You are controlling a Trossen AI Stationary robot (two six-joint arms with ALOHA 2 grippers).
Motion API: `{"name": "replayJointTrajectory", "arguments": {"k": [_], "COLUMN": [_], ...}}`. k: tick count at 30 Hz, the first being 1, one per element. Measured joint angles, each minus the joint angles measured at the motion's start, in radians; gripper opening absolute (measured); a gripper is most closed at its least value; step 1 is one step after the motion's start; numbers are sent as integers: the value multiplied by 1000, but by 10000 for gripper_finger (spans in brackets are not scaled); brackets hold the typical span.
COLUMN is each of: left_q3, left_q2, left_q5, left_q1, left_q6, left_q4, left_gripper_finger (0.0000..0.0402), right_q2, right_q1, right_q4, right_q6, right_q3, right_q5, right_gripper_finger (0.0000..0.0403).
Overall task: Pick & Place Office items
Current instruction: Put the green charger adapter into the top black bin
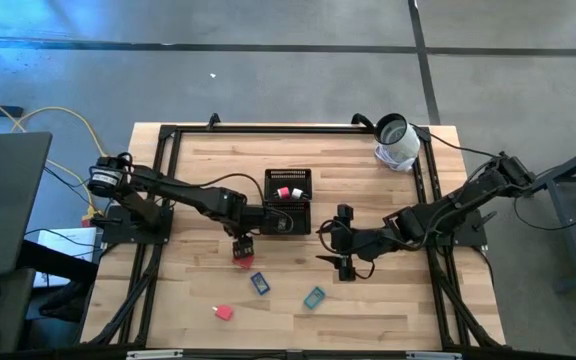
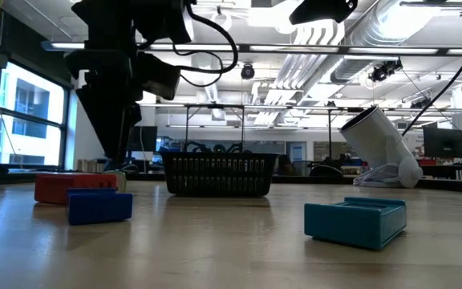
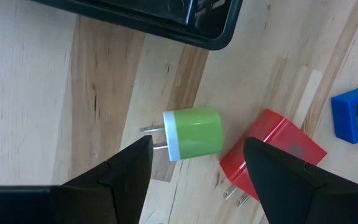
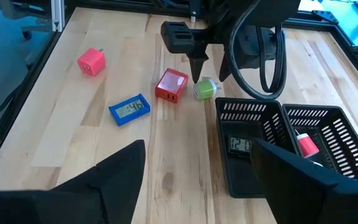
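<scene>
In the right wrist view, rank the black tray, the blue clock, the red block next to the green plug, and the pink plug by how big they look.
1. Black tray, by far the largest, though it is also nearest the camera.
2. Blue clock.
3. Red block and pink plug: they look about alike, and the pink one lies farther away, so I would not rank them.

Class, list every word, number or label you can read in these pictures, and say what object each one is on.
Blue rectangular clock: display shows digits, too blurred to read.
Black display piece in the black mesh tray: digits, not readable.
Red plug block: faint embossed mark, unreadable.
Green plug: no text.
Nothing can be quoted with confidence.
</scene>
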Motion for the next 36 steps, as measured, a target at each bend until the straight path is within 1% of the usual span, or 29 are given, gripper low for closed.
{"name": "replayJointTrajectory", "arguments": {"k": [25,29,34,36], "left_q3": [0,0,0,0], "left_q2": [107,107,107,107], "left_q5": [12,12,13,13], "left_q1": [0,0,0,0], "left_q6": [-29,-11,-5,-3], "left_q4": [21,21,20,20], "left_gripper_finger": [243,228,185,183], "right_q2": [0,0,0,0], "right_q1": [1,1,1,1], "right_q4": [-6,-6,-6,-6], "right_q6": [8,8,8,8], "right_q3": [-1,-2,-2,-2], "right_q5": [0,-1,-1,-1], "right_gripper_finger": [278,278,278,278]}}
